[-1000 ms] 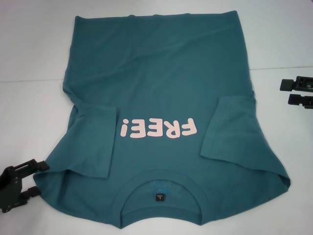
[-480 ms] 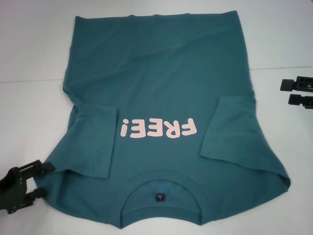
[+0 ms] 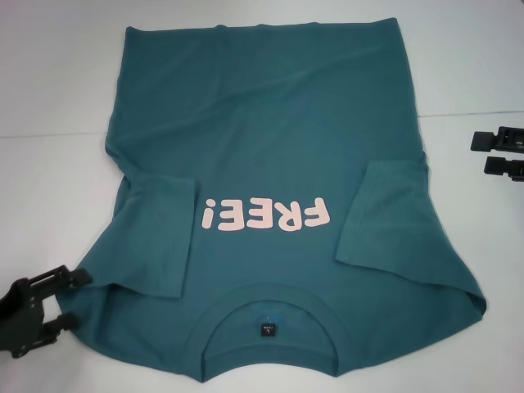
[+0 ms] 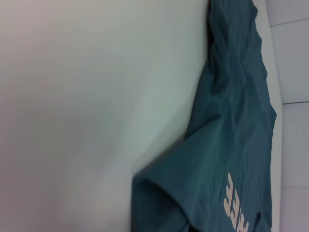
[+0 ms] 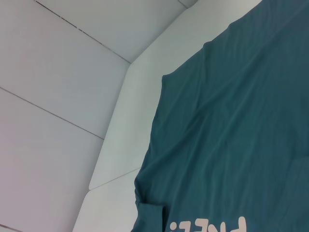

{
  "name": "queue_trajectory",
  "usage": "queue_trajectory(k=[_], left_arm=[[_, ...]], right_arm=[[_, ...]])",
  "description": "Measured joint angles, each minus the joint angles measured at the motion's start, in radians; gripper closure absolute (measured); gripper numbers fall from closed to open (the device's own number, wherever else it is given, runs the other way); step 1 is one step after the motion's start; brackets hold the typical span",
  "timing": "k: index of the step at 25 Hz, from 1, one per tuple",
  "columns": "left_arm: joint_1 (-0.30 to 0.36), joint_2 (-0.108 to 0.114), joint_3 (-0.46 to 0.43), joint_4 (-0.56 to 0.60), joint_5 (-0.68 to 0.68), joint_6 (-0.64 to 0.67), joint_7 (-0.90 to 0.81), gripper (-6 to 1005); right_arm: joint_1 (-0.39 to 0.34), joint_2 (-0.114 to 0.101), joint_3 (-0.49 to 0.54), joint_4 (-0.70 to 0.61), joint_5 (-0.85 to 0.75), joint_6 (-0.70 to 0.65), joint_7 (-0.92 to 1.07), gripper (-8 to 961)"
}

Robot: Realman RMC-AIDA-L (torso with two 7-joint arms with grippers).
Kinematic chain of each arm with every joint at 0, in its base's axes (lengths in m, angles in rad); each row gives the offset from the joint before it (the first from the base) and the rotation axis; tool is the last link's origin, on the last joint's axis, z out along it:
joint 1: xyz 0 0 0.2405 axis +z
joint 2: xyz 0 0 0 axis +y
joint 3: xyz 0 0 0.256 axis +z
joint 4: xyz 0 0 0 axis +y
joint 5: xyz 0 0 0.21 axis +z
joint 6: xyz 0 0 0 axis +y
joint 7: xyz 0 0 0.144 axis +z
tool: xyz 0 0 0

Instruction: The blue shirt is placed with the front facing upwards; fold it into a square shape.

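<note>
The blue shirt (image 3: 270, 139) lies flat and front up on the white table (image 3: 49, 98), its collar (image 3: 266, 304) toward me and the pink "FREE!" print (image 3: 266, 215) in the middle. Both sleeves are folded inward over the body, one (image 3: 160, 237) on the left and one (image 3: 385, 221) on the right. My left gripper (image 3: 72, 299) is open at the shirt's near-left shoulder, its upper fingertip just beside the cloth edge. My right gripper (image 3: 487, 154) is open off the shirt's right side, apart from it. The wrist views show the shirt (image 4: 236, 135) (image 5: 231, 125) but no fingers.
White table surface surrounds the shirt on the left, right and far side. The shirt's hem reaches nearly to the table's far edge (image 3: 458, 12). A faint seam line (image 3: 49, 136) crosses the tabletop.
The left gripper has edged slightly toward the shirt's near-left shoulder. The right gripper has not moved. The shirt has not moved.
</note>
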State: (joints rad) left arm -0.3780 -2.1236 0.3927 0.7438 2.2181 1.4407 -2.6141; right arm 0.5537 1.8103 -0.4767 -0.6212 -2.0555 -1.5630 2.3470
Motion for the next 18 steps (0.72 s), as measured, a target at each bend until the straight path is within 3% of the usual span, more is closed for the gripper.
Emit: queue_trajectory(k=[18], left_arm=[[0.030, 0.005, -0.056, -0.045, 0.010, 0.028, -0.051, 174]], right_arm=[[-0.003, -0.002, 0.006, 0.000, 0.000, -0.002, 0.000, 137]])
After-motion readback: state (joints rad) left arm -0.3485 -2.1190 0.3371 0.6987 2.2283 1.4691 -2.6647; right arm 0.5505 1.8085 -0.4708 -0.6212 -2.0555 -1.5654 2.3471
